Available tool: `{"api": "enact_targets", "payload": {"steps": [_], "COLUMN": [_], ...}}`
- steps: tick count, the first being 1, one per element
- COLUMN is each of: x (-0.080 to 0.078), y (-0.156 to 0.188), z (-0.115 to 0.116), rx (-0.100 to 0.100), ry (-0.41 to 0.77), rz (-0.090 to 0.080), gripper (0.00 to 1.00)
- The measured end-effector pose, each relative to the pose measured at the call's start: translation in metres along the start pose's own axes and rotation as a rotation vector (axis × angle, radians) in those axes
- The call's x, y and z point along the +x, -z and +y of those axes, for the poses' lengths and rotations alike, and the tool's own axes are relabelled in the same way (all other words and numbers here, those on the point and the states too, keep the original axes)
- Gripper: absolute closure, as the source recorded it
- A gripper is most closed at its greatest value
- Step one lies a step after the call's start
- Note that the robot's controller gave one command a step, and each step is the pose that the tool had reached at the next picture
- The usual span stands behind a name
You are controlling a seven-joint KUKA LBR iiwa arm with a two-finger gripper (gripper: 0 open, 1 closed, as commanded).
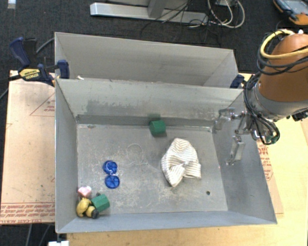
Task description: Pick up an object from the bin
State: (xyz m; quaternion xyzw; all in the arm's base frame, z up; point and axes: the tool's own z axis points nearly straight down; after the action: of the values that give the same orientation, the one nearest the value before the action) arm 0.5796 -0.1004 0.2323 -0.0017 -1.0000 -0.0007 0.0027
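Observation:
My gripper (225, 143) hangs over the bin's right sloping wall, open, with nothing between its fingers. Nearest to it, just to its left, a crumpled white cloth with pale stripes (180, 161) lies on the bin floor, apart from the fingers. A small green block (157, 127) rests against the foot of the back wall, left of the gripper.
Two small blue round pieces (110, 167) (112, 182) lie one behind the other at the left of the floor. In the front left corner sits a small cluster: a pink piece (84, 191), a yellow toy (84, 208) and a green block (100, 203).

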Motion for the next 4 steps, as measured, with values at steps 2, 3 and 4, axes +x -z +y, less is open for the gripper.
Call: {"api": "enact_targets", "payload": {"steps": [2, 3, 4], "x": [0.019, -0.005, 0.046], "y": [-0.090, -0.112, -0.162], "z": [0.020, 0.017, 0.052], "rx": [0.001, 0.003, -0.002], "ry": [0.099, 0.302, 0.094], "rz": [-0.007, -0.013, -0.005], "gripper": [0.00, 0.00, 0.00]}}
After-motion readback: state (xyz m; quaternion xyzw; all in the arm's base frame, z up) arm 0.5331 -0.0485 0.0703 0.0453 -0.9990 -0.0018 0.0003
